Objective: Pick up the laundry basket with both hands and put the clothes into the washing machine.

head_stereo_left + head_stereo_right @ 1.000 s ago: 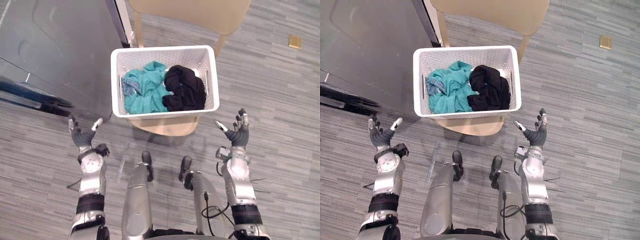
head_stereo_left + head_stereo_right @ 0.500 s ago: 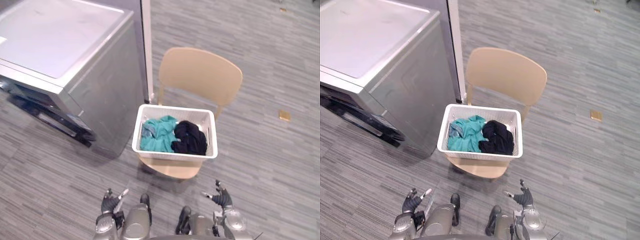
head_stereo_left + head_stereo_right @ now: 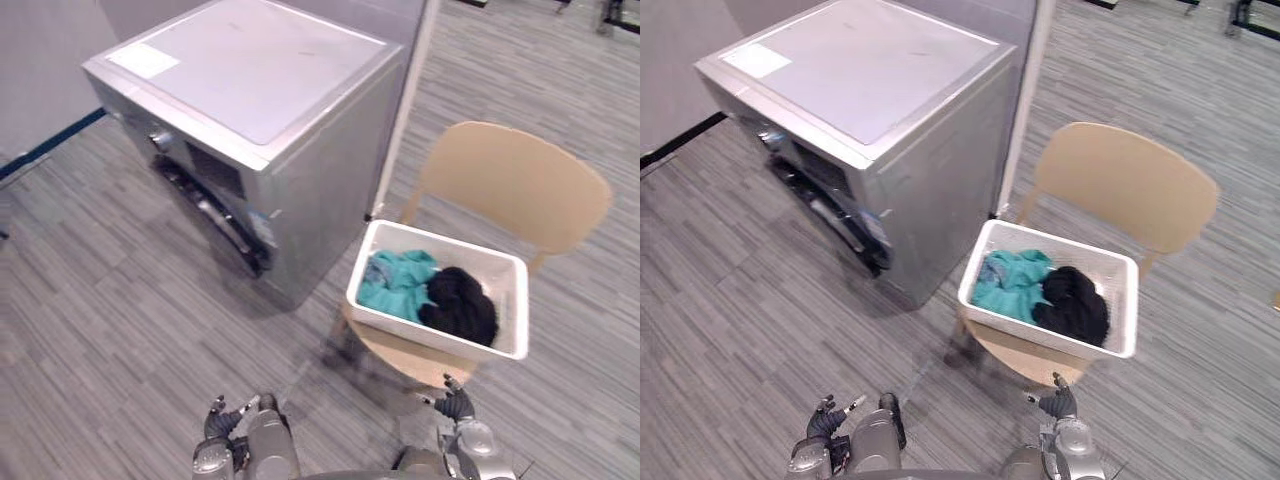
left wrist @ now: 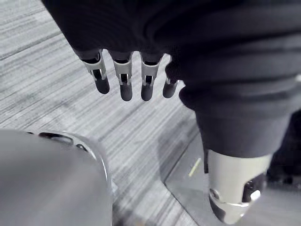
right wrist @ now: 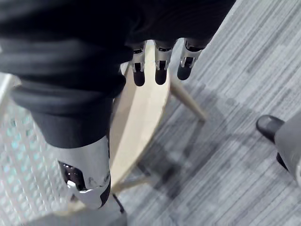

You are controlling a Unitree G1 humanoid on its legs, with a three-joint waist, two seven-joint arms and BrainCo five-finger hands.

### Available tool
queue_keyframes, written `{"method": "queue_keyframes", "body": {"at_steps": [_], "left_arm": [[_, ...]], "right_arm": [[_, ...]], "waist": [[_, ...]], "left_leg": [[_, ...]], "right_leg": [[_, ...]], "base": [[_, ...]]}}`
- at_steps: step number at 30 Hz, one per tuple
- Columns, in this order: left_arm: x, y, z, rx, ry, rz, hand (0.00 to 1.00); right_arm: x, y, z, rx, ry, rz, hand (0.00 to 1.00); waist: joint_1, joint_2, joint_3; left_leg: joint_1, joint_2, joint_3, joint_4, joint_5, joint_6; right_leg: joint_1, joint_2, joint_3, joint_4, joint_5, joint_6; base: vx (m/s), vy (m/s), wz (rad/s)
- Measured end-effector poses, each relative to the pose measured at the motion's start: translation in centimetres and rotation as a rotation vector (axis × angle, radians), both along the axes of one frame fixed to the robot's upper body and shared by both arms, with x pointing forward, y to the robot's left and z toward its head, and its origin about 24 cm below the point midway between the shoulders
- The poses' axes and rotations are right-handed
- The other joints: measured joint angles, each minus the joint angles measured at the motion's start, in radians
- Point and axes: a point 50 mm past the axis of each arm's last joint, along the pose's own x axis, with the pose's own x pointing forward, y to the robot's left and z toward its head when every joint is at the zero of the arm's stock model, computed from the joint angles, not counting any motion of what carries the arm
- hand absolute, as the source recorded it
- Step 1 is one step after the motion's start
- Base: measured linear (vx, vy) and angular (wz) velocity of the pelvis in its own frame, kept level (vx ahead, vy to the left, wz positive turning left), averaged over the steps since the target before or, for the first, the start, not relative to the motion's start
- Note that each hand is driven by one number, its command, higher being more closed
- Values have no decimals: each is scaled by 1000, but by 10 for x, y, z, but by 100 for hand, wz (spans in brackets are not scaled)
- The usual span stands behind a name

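- Since a second ago the head camera has swung up and wide. The washing machine (image 3: 260,75) now stands whole in the upper left. That is the view shifting, not the things.
- The white laundry basket (image 3: 430,338) rests unlifted on the tan chair (image 3: 510,185), right of centre, with a teal garment (image 3: 395,285) and a black garment (image 3: 458,305) inside.
- The left hand (image 3: 222,418) and right hand (image 3: 455,403) sit at the bottom edge, fingers straight and spread, empty and clear of the basket.
- The pick-up has likely not begun; both hands must first reach the basket's sides.

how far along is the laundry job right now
Nothing looks done yet: the laundry basket sits on the chair with the teal clothes and black clothes inside. In hand: nothing. The left robot hand and right robot hand are open, low and short of the basket. Left to do: grip the basket on both sides, lift it, and put the clothes into the washing machine.
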Motion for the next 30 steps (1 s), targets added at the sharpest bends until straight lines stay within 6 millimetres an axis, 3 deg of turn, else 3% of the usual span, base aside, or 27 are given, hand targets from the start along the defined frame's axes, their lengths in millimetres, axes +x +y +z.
{"method": "queue_keyframes", "body": {"at_steps": [1, 2, 3, 4, 6, 7, 9, 10, 11, 13, 16, 19, 21, 25, 28, 30], "left_arm": [[3, 4, 2, 17, -2, -11, 0], [3, 6, 1, 29, 11, -21, 0], [2, 6, 1, 39, 22, -35, 0], [2, 2, 0, 65, 30, -85, 0], [6, 2, 2, 82, 25, -116, 0], [8, 0, 3, 90, 20, -137, 0], [10, -5, 3, 87, 8, -153, 0], [13, -9, 4, 77, 0, -154, 0], [14, -10, 4, 76, -4, -158, 0], [20, -24, 4, 53, -16, -191, 0], [14, -35, 0, 28, -3, -185, 0], [14, -40, -1, 20, -3, -183, 0], [14, -43, -1, 16, -5, -187, 0], [15, -43, 0, 21, -13, -190, 0], [17, -44, 1, 24, -25, -193, 0], [23, -45, 5, 27, -57, -199, 0]], "right_arm": [[0, 6, -1, 14, 1, 11, 0], [7, 13, 1, 28, -14, 21, 0], [16, 18, 4, 36, -31, 37, 0], [27, 29, 8, 45, -57, 88, 0], [34, 36, 11, 54, -73, 131, 0], [38, 39, 13, 56, -86, 141, 0], [40, 42, 15, 56, -97, 158, 0], [44, 45, 17, 52, -106, 185, 0], [46, 46, 18, 52, -112, 189, 0], [54, 47, 24, 40, -143, 206, 0], [88, 70, 52, 39, -290, 286, 0], [108, 87, 72, 65, -378, 319, 0], [128, 95, 91, 58, -452, 329, 0], [154, 97, 120, 27, -556, 321, 0], [171, 81, 147, -9, -660, 234, 0], [181, 67, 167, -82, -738, 214, 0]], "waist": [[4, -13, 4], [5, -13, 8], [6, -10, 10], [3, 0, 15], [0, 5, 20], [-1, 4, 20], [-1, 4, 21], [-3, 10, 24], [-2, 10, 25], [1, 36, 31], [3, 59, 32], [21, 61, 32], [51, 70, 33], [57, 87, 41], [63, 107, 55], [85, 126, 80]], "left_leg": [[-11, -24, -2, 54, -46, 11], [-7, -38, 5, 94, -80, 33], [9, -48, 16, 105, -98, 51], [52, -68, 27, 87, -116, 77], [94, -93, 15, 44, -115, 89], [134, -117, 3, 3, -108, 100], [185, -146, -25, -50, -99, 111], [199, -166, -64, -65, -95, 110], [198, -176, -78, -59, -94, 108], [199, -193, -133, -78, -71, 85], [196, -202, -162, -193, 1, 59], [224, -198, -182, -254, 47, 43], [243, -198, -193, -268, 59, 39], [224, -205, -234, -270, 84, 31], [201, -218, -254, -271, 114, 35], [183, -221, -264, -260, 117, 31]], "right_leg": [[-1, -34, 22, 29, 22, 15], [-22, -69, 59, 101, 47, -27], [-59, -101, 96, 183, 79, -122], [-141, -122, 172, 339, 97, -250], [-208, -64, 264, 454, 20, -208], [-233, 11, 314, 475, -42, -178], [-248, 142, 351, 390, -90, -177], [-266, 235, 367, 255, -104, -171], [-269, 257, 377, 201, -93, -177], [-243, 268, 372, 153, -60, -196], [-222, 271, 325, 56, -29, -199], [-160, 287, 286, -37, 3, -207], [-112, 293, 255, -83, 13, -209], [-86, 295, 212, -126, 37, -213], [-86, 286, 181, -129, 48, -211], [-89, 284, 162, -127, 48, -211]], "base": [[236, 406, 37], [192, 335, 6], [295, 488, -4], [245, 373, -1], [264, 285, 25], [225, 155, 57], [256, 53, 81], [273, -6, 84], [220, -34, 112], [149, 8, 78], [171, -34, 35], [135, -75, 41], [89, -43, 36], [46, -21, 44], [6, 11, 48], [-37, 8, 35]]}}
